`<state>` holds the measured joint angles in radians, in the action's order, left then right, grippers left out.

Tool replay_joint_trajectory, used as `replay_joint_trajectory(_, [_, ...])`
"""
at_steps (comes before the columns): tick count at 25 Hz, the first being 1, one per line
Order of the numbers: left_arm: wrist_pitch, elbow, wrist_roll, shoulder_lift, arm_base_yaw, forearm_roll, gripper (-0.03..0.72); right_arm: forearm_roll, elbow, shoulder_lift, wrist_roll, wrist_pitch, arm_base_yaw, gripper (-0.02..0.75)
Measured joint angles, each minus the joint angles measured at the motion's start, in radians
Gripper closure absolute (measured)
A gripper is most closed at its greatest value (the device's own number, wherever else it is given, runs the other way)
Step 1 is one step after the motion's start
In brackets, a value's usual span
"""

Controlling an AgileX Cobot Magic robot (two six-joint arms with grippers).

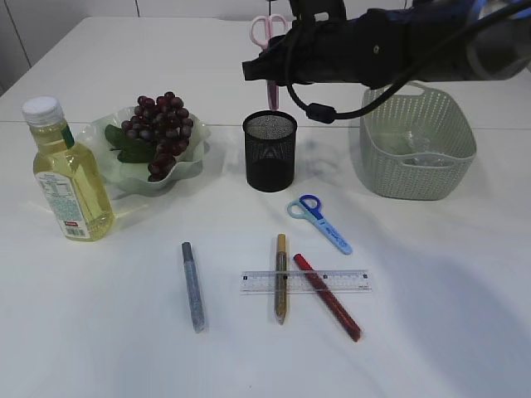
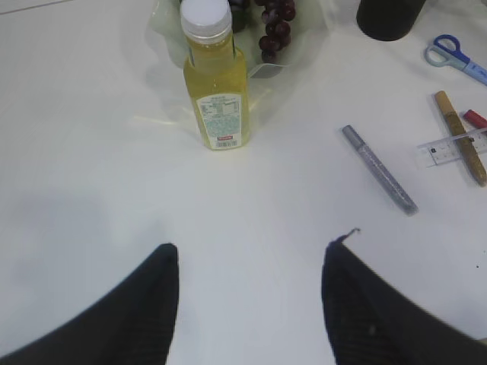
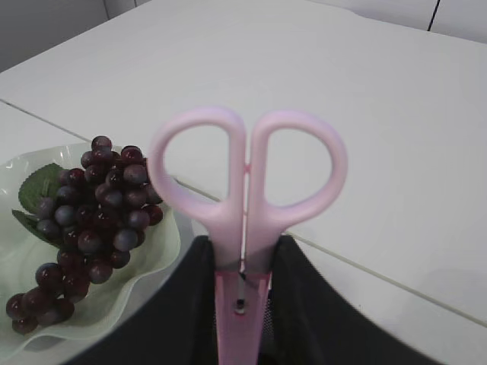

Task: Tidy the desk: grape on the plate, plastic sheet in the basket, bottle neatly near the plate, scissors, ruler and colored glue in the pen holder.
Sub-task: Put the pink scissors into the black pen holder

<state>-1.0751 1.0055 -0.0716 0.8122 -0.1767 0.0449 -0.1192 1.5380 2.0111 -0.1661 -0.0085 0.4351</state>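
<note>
Pen holder (image 1: 270,151) black metal mesh, matt; basket (image 1: 417,142) grey-green woven-look plastic. Ruler (image 1: 304,281) clear plastic, bottle (image 1: 70,172) glossy clear plastic with white cap. Pink scissors (image 3: 246,198) have smooth plastic handles; table (image 1: 99,348) white, matt.

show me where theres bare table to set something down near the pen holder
Bare patches: between the bottle and the silver glue pen, and in front of the basket, right of the blue scissors. Crowded: ruler with gold and red glue pens crossing it.
</note>
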Motion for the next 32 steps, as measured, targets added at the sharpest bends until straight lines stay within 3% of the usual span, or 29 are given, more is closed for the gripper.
replay_joint_trajectory(14, [0.000, 0.000, 0.000, 0.000, 0.000, -0.004, 0.253, -0.002, 0.035, 0.118, -0.001, -0.130, 0.000, 0.551])
replay_joint_trajectory(32, [-0.006, 0.000, 0.000, 0.000, 0.000, -0.013, 0.253, -0.002, 0.037, 0.154, -0.017, -0.161, 0.000, 0.551])
